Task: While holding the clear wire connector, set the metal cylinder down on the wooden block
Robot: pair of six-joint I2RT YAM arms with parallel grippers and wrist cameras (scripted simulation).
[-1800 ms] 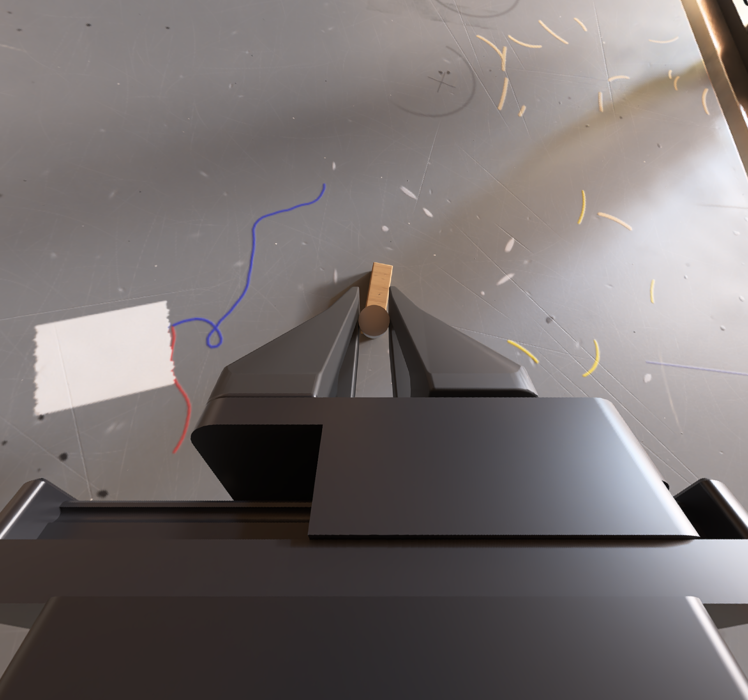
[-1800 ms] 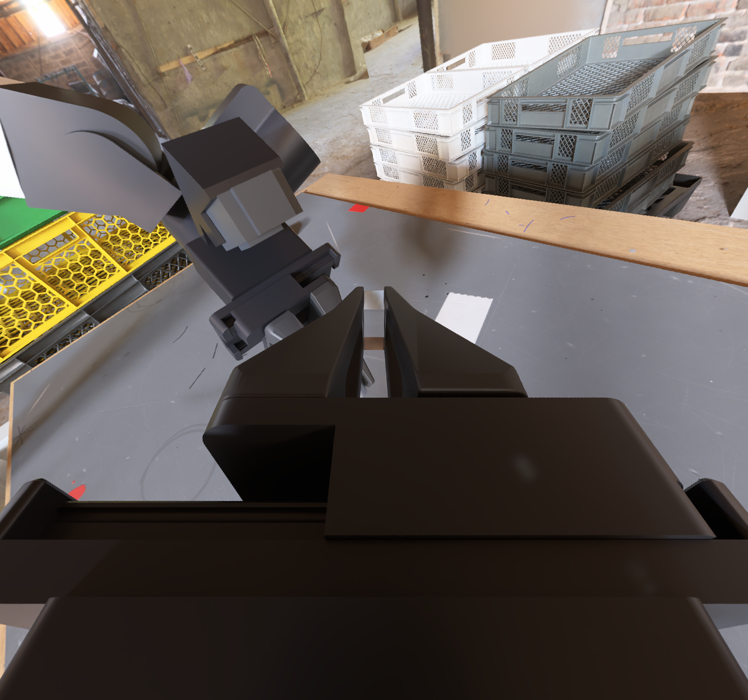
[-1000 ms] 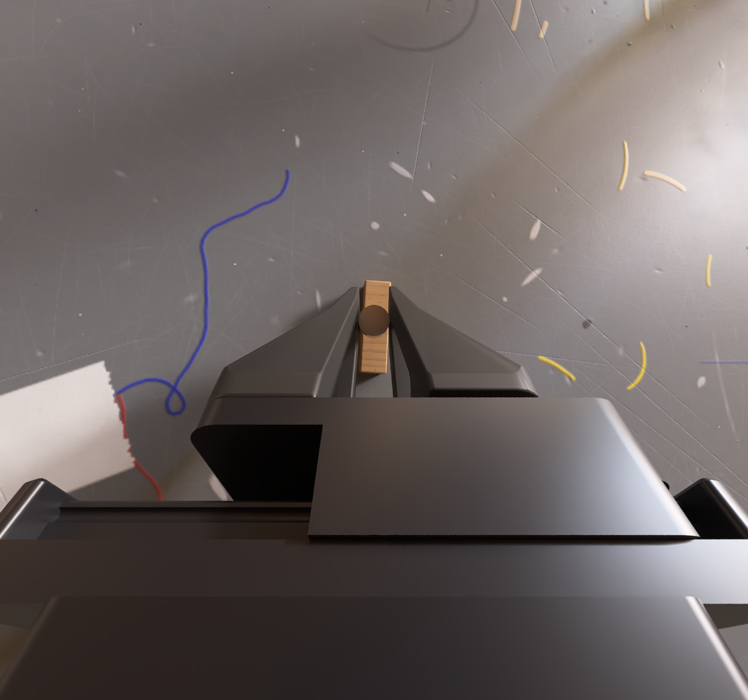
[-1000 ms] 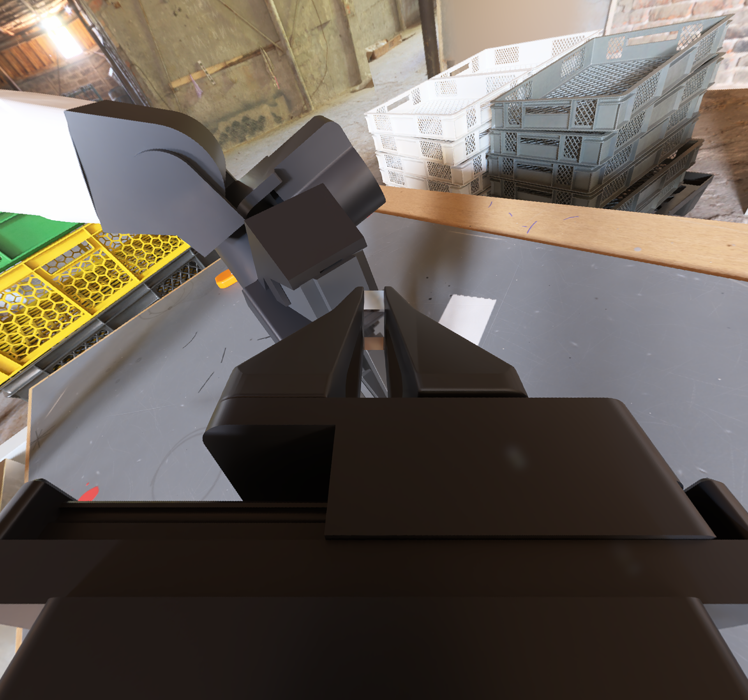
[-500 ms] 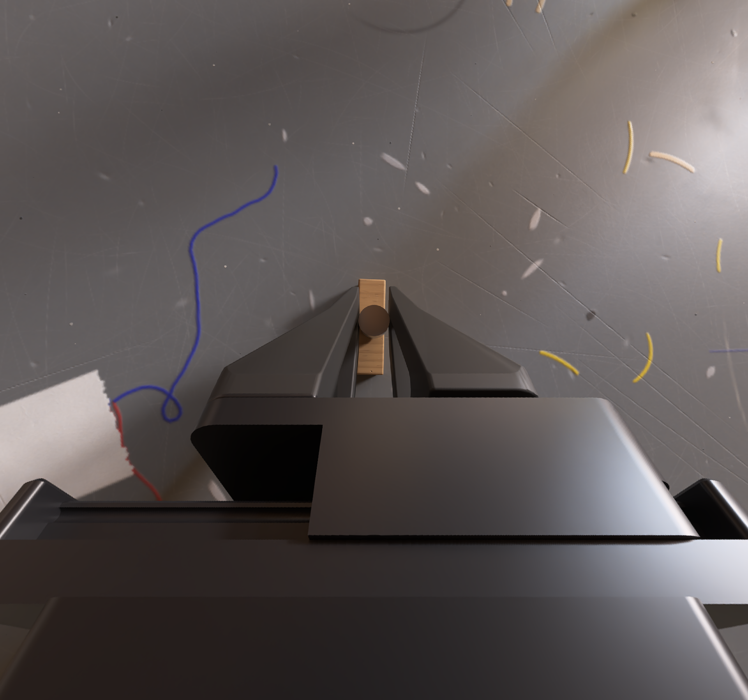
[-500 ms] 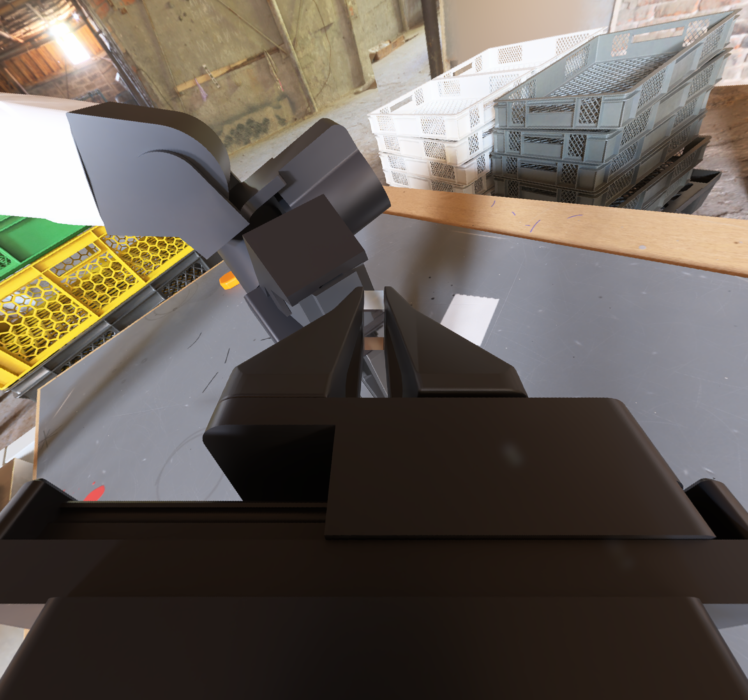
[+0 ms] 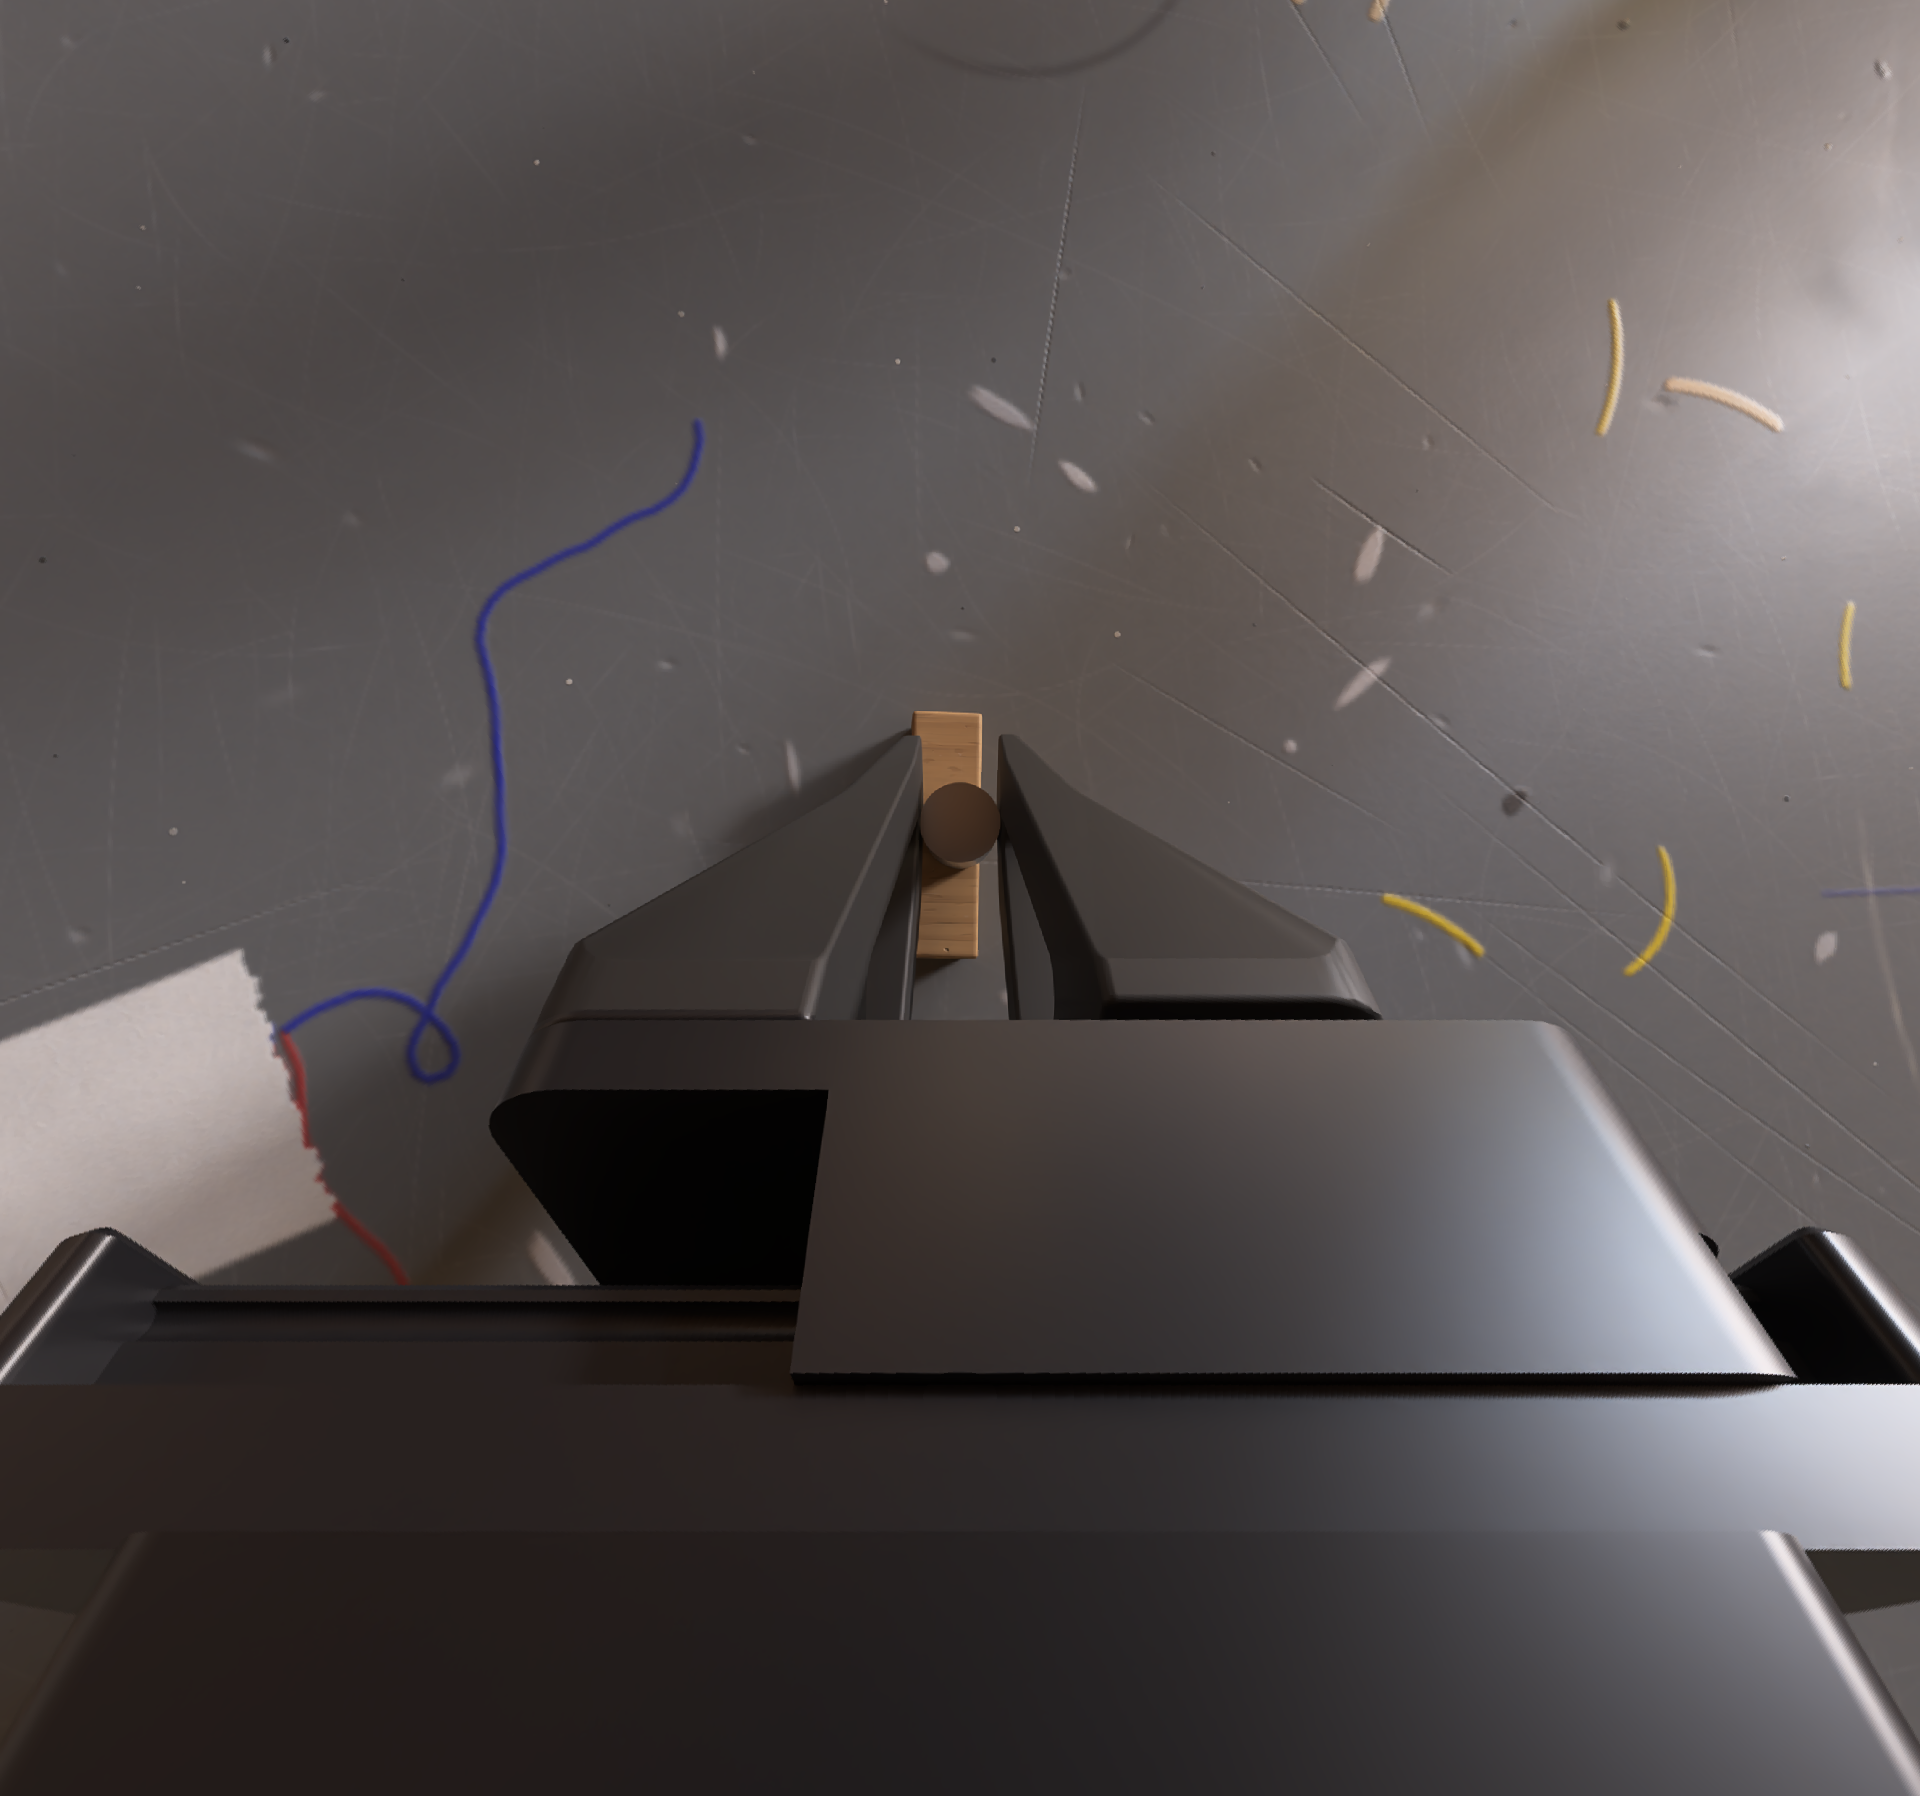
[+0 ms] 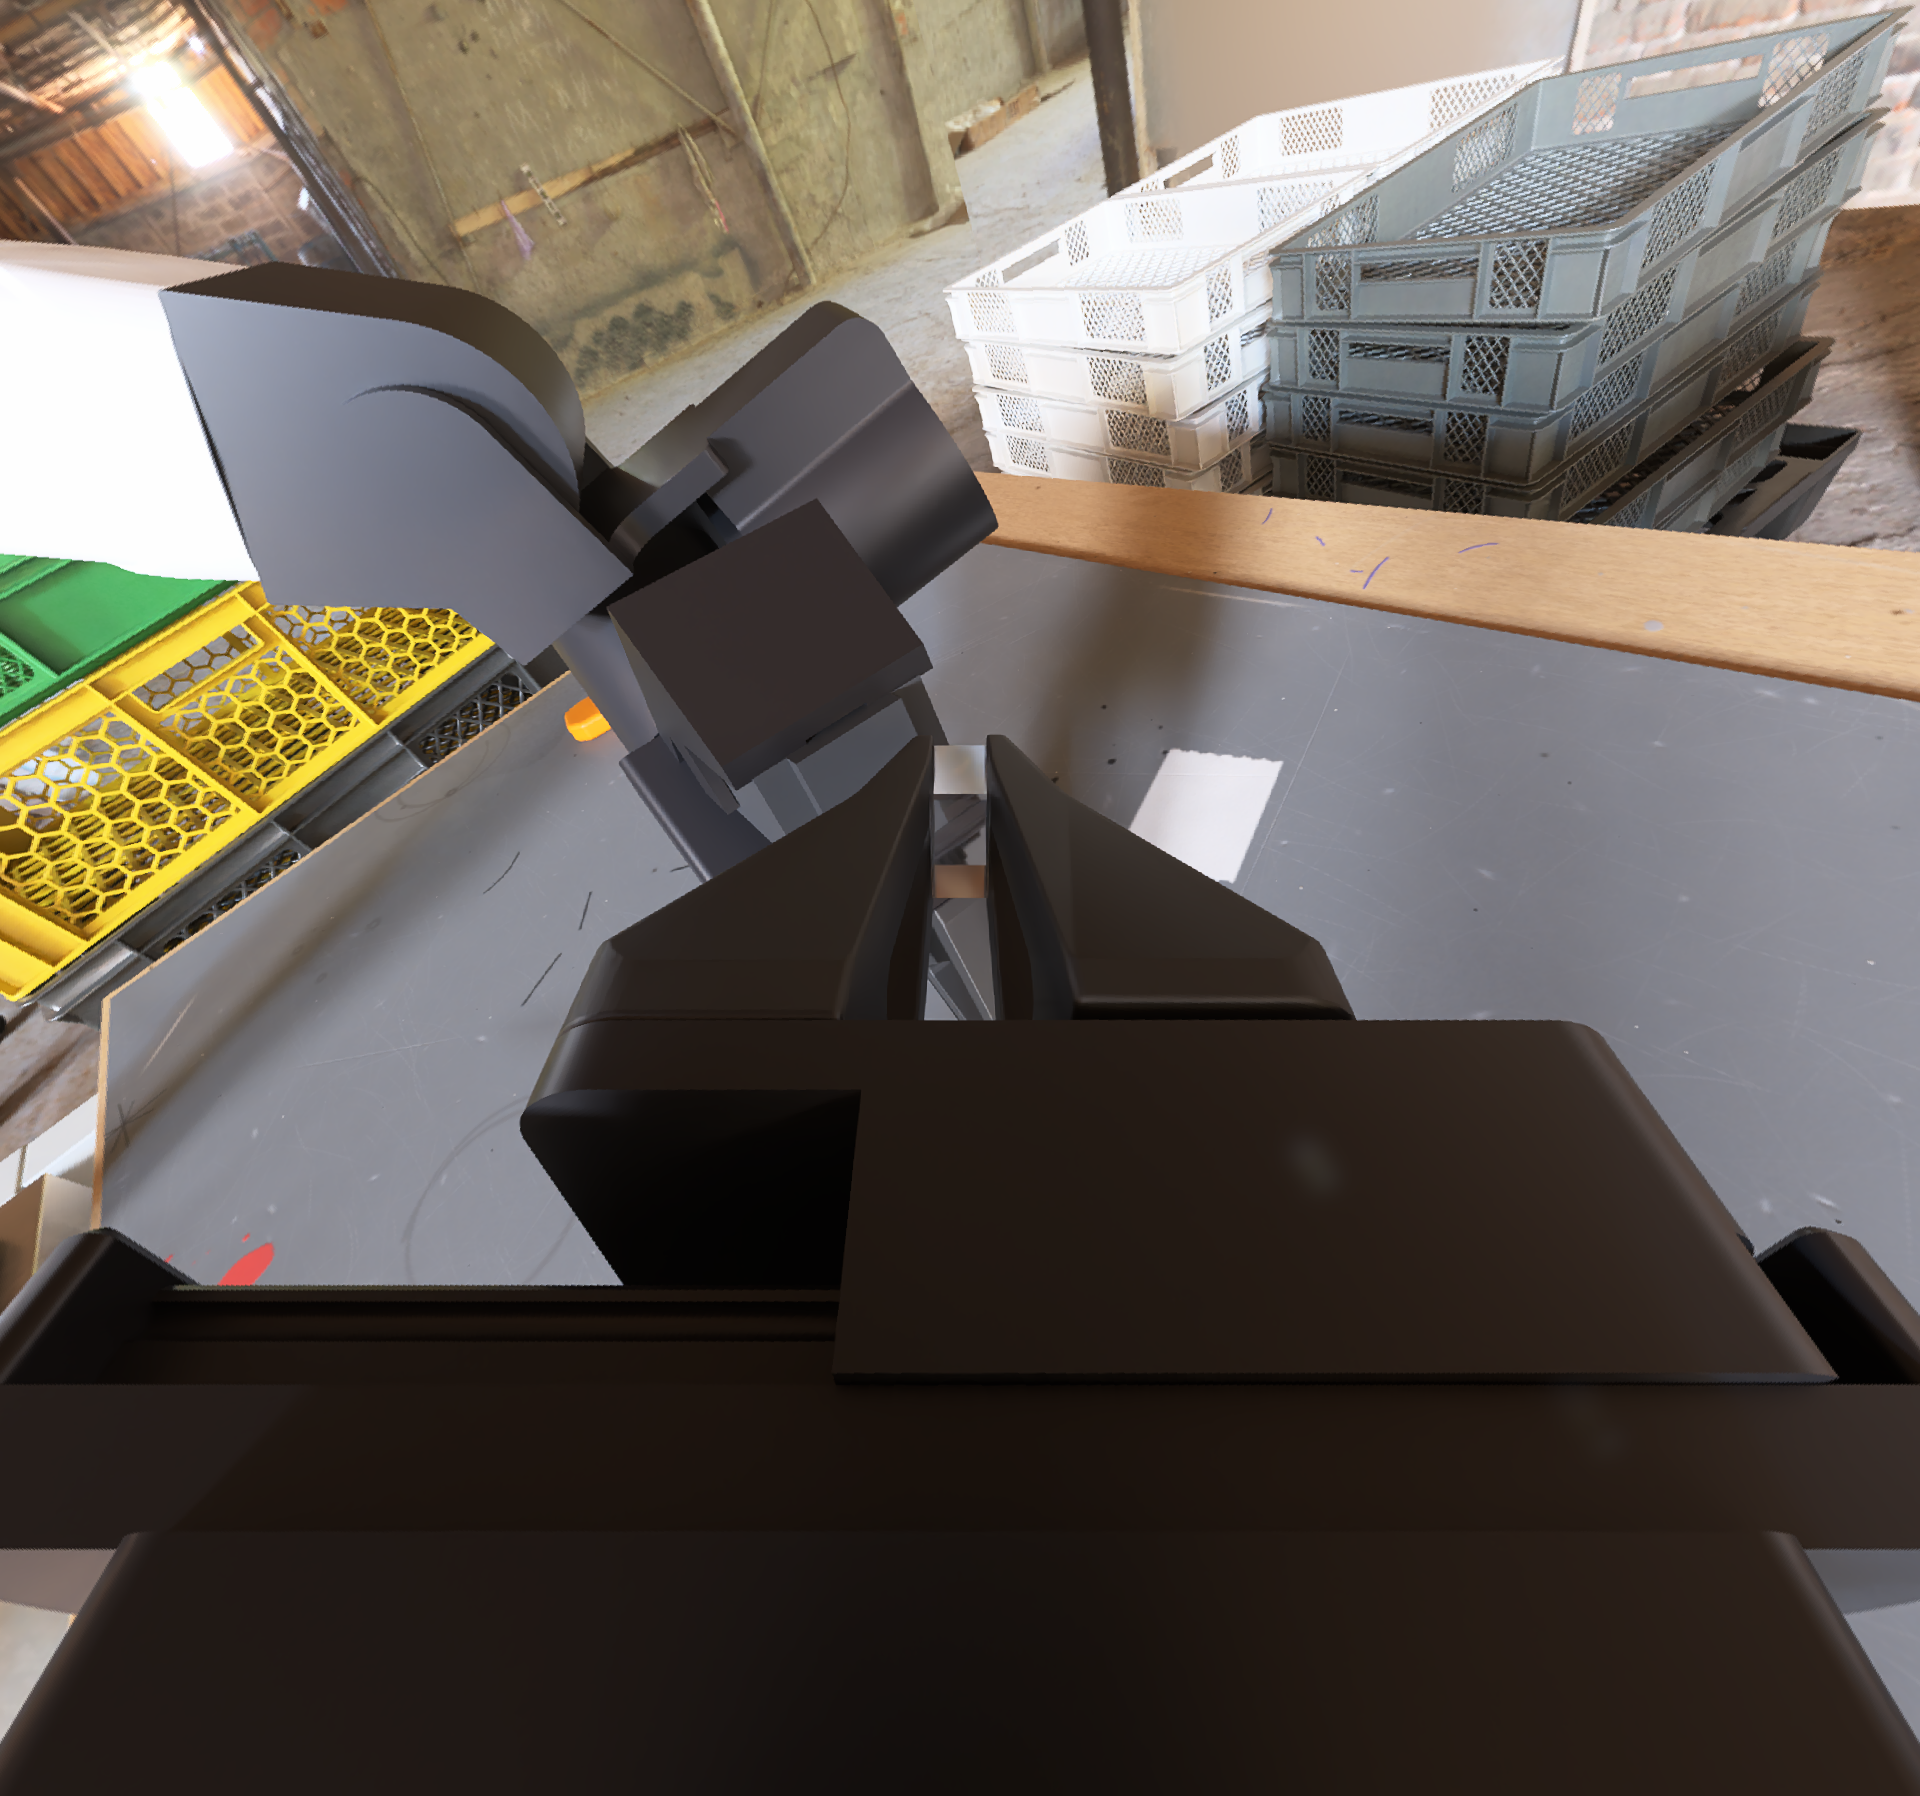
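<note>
Gripping the metal cylinder (image 7: 960,821) end-on in the left gripper (image 7: 958,816), directly over the wooden block (image 7: 947,837), whose long axis is running 12 to 6 between the fingers. Pinching the clear wire connector (image 8: 958,816) in the closed right gripper (image 8: 958,811), with the left arm at 10 o'clock

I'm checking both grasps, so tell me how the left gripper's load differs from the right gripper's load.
The left gripper holds a dull metal cylinder, round end toward the camera; the right gripper holds a clear wire connector, blocky and see-through. The metal cylinder sits directly over a wooden block on the grey table; the clear wire connector has only the other arm and table behind it. Both are small and pinched near the fingertips.
</note>
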